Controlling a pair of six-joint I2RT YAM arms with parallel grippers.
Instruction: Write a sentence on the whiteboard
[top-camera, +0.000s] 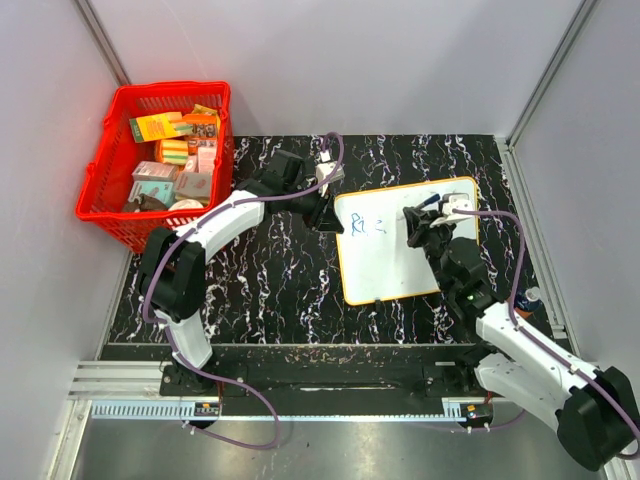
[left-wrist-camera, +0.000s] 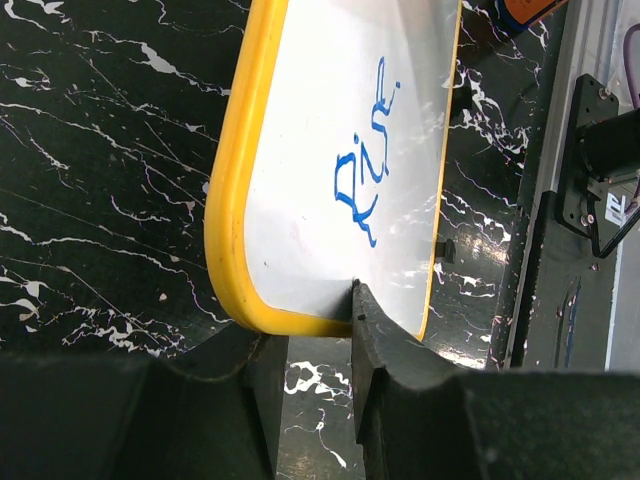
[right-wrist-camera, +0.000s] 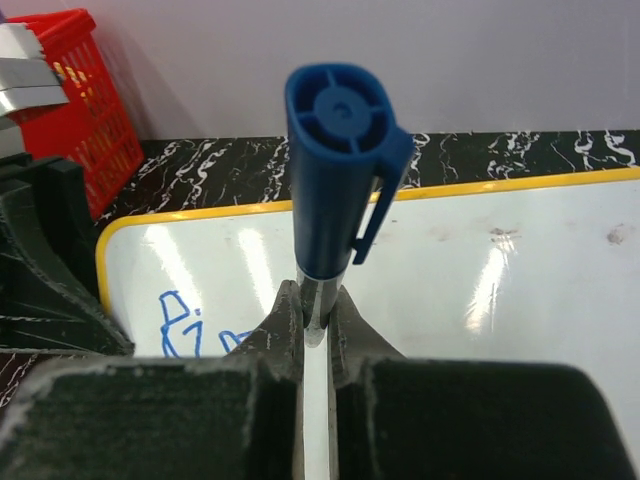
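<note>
Whiteboard (top-camera: 392, 265): likely light, stiff, slick-faced, prone to sliding on worktop (top-camera: 260, 290); steady by yellow rim (left-wrist-camera: 228, 200), where left end effector (left-wrist-camera: 318, 345) sits part-open; right end effector (right-wrist-camera: 318, 322) clamped on marker (right-wrist-camera: 335, 190)

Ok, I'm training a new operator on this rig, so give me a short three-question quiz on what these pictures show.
1. Pick one: the right jaws are shut on A) a marker B) a sponge C) nothing.
2. True or false: the red basket is empty.
3. What colour is the writing on the whiteboard?
Key: 1 A. 2 False, it holds boxes. 3 Blue.
</note>
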